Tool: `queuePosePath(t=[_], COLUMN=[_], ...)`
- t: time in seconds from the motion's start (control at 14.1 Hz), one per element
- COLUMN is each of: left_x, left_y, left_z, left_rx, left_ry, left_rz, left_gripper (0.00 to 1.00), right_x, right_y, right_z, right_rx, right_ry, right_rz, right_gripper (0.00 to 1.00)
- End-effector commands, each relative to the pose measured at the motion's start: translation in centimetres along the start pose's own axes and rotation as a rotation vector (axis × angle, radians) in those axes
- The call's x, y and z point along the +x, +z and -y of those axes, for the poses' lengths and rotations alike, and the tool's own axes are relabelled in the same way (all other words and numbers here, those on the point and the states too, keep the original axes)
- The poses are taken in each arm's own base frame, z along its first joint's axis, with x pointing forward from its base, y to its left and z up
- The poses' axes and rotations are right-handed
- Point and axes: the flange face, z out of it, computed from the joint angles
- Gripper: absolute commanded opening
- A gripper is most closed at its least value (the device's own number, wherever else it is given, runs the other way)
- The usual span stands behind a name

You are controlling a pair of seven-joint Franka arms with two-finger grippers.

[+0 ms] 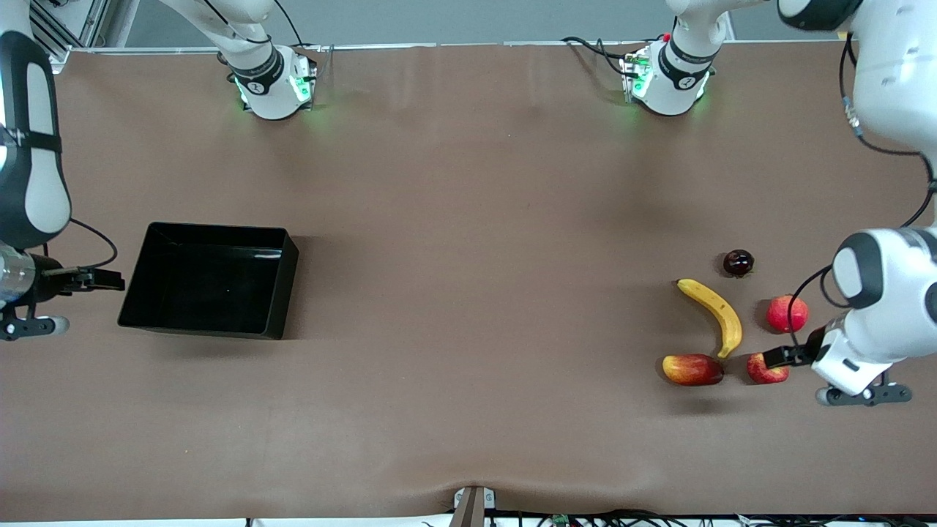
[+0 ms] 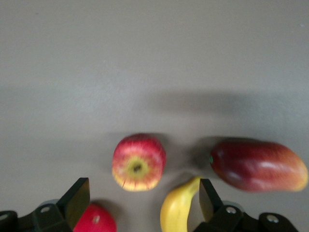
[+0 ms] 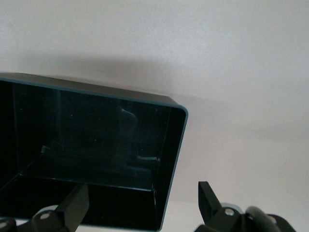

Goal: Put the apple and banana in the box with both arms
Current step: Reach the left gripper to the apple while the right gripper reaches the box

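The apple (image 1: 767, 375) lies at the left arm's end of the table, beside the banana's (image 1: 714, 315) nearer tip. My left gripper (image 1: 776, 357) is open, well above the apple. In the left wrist view the apple (image 2: 139, 162) lies just ahead of the open left gripper (image 2: 142, 198), with the banana (image 2: 181, 210) by one finger. The black box (image 1: 208, 282) stands empty toward the right arm's end. My right gripper (image 1: 99, 279) is open and empty beside the box's end wall; the right wrist view shows the box (image 3: 96, 154) below the right gripper (image 3: 142, 203).
An elongated red-yellow fruit (image 1: 692, 369) lies beside the apple. A pinkish-red round fruit (image 1: 787, 313) and a dark round fruit (image 1: 738, 262) lie farther from the front camera. The wide brown table (image 1: 468, 293) lies between box and fruits.
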Motion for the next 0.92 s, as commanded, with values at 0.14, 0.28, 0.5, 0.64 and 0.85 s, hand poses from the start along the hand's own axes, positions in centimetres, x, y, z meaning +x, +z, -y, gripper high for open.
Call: queuePosePath(t=[0.14, 0.28, 0.5, 0.64, 0.85], left_x=[0.6, 0.2, -0.1, -0.2, 0.0], left_y=[5.9, 7.6, 8.9, 8.9, 7.8], left_z=[1.2, 1.7, 2.3, 2.3, 1.9], left_rx=[0.018, 0.024, 0.036, 0.038, 0.039], left_ry=[0.012, 0.027, 0.010, 0.008, 0.015], left_rz=[-0.025, -0.003, 0.011, 0.014, 0.006], left_gripper=[1.00, 1.00, 0.94, 0.64, 0.00], right_x=[-0.8, -1.7, -2.9, -3.6, -4.2], right_y=[4.8, 7.4, 11.1, 12.8, 14.6], right_z=[-3.6, -3.9, -4.1, -4.0, -4.7], right_rx=[0.015, 0.034, 0.088, 0.098, 0.098], right_ry=[-0.006, 0.004, 0.033, 0.014, -0.001], right_rz=[0.008, 0.039, 0.027, 0.034, 0.011], right_gripper=[1.00, 0.97, 0.77, 0.41, 0.28])
